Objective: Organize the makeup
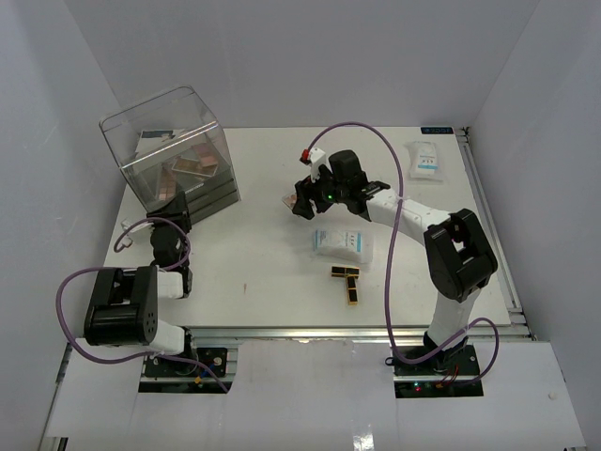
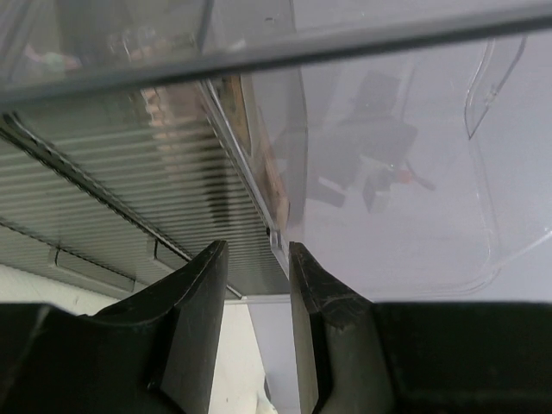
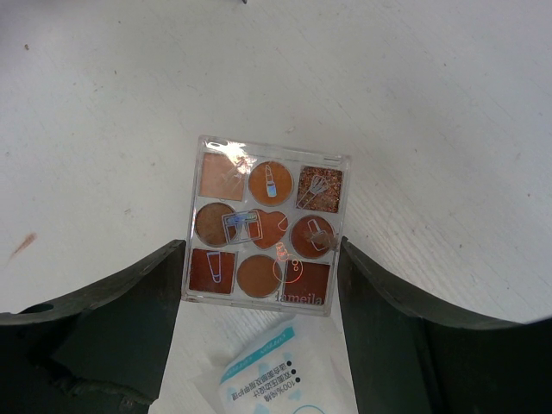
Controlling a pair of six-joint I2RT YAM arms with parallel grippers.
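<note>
The square palette [image 3: 266, 231] sat between the two fingers of the right claw [image 3: 260, 259], which was clamped on its side edges near one end. Most of the palette projected beyond the fingertips, over the middle of the white table [image 1: 254, 272]. A sachet [image 3: 276, 375] lay on the table close under the claw. The left claw [image 2: 257, 259] had its fingers apart and held nothing, with its tips close against the clear box [image 1: 174, 160].

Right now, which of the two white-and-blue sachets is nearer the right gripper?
The middle sachet, just behind the lipstick tubes and close to the right gripper holding the square palette. The other sachet lies in the far right corner.
</note>
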